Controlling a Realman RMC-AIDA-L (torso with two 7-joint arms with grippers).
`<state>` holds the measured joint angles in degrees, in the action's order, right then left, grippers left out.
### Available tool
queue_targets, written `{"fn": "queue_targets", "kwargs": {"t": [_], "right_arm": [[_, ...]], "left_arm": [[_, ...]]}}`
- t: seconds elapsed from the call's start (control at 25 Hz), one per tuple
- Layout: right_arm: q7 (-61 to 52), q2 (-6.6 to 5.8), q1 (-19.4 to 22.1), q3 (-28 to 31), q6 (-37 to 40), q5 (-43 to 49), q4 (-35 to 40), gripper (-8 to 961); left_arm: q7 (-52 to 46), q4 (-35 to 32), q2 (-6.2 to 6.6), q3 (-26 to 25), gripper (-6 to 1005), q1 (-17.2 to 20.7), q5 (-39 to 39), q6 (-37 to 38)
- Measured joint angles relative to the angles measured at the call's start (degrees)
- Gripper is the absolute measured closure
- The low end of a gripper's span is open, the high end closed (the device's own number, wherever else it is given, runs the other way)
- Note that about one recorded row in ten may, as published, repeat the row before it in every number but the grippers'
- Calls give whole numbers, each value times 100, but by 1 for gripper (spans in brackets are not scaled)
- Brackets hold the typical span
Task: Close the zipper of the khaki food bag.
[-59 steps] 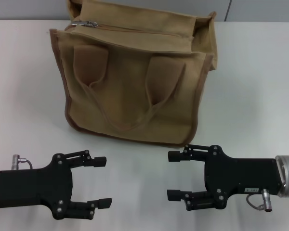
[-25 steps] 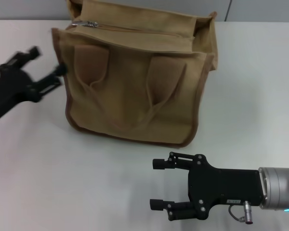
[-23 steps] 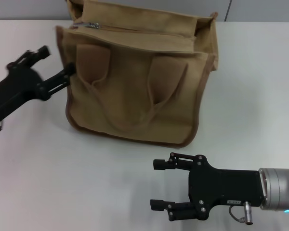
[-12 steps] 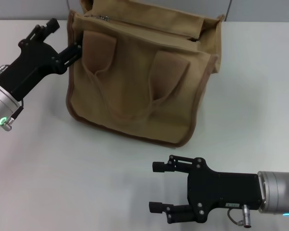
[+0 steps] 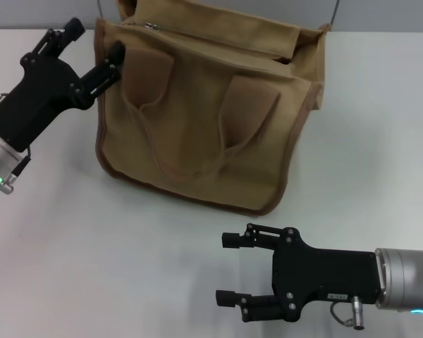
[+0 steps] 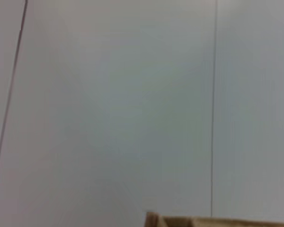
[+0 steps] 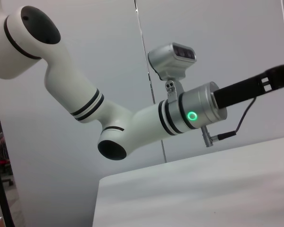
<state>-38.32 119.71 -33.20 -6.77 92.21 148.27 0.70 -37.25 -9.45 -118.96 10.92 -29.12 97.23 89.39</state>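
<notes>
Since the earliest head frame the left end effector point(image 5: 92, 48) has left its spot at the near edge of the surface point(image 5: 366, 127) and travelled up to the khaki food bag point(image 5: 204, 120); the bag's left upper corner has shifted a little rightward and the body now sits slightly skewed. The right end effector point(image 5: 229, 277) has moved a little leftward along the near edge.

The bag stands at the far middle of the white surface, front pocket and one loop handle point(image 5: 197, 105) facing the robot. The zipper point(image 5: 218, 44) runs along the top panel from the left rear corner toward the right; its silver pull tab point(image 5: 152, 27) lies at the left end of the line. Toward the right end the panel gapes, showing a dark opening.

Left end effector: fingers apart, one finger point(image 5: 109, 60) touching the bag's upper left corner at the piping, the other finger point(image 5: 65, 34) clear of the fabric, out to the left. It holds nothing.

Right end effector: fingers apart, empty, low over the near right of the surface, well apart from the bag, pointing left.

Left wrist view: pale wall, with only a sliver of khaki bag edge point(image 6: 217, 221) showing.

Right wrist view: the left arm point(image 7: 146, 123) with a green indicator ring point(image 7: 192, 116) lit.
</notes>
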Motion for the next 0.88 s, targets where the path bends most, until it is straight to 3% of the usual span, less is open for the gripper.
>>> {"fn": "queue_targets", "kwargs": {"t": [0.16, 0.48, 0.6, 0.64, 0.68, 0.76, 0.8, 0.84, 0.88], "right_arm": [[0, 0, -7, 12, -48, 0, -6, 156], [0, 0, -36, 73, -213, 0, -64, 156], [0, 0, -77, 74, -214, 0, -79, 156], [0, 0, -87, 77, -215, 1, -85, 156], [0, 0, -87, 77, -215, 1, -85, 156], [0, 0, -90, 67, -215, 0, -102, 156], [0, 0, -90, 67, -215, 0, -102, 157], [10, 0, -82, 62, -215, 0, -112, 157], [10, 0, -82, 62, -215, 0, -112, 157]], "left_arm": [[-58, -132, 34, -24, 211, 109, -65, 199], [-1394, -1251, 54, -13, 218, 184, -169, 249], [-1514, -1461, 55, 83, 220, 59, -183, -170], [-1472, -1543, 53, 418, 221, -22, -91, -613], [-1472, -1543, 53, 418, 222, -22, -91, -613], [-1432, -1826, 56, 1383, 224, -27, 116, -1045], [-1432, -1826, 56, 1383, 224, -27, 116, -1045], [-1470, -2035, 39, 1931, 225, 14, 123, -1238], [-1470, -2035, 39, 1931, 226, 14, 123, -1238]]}}
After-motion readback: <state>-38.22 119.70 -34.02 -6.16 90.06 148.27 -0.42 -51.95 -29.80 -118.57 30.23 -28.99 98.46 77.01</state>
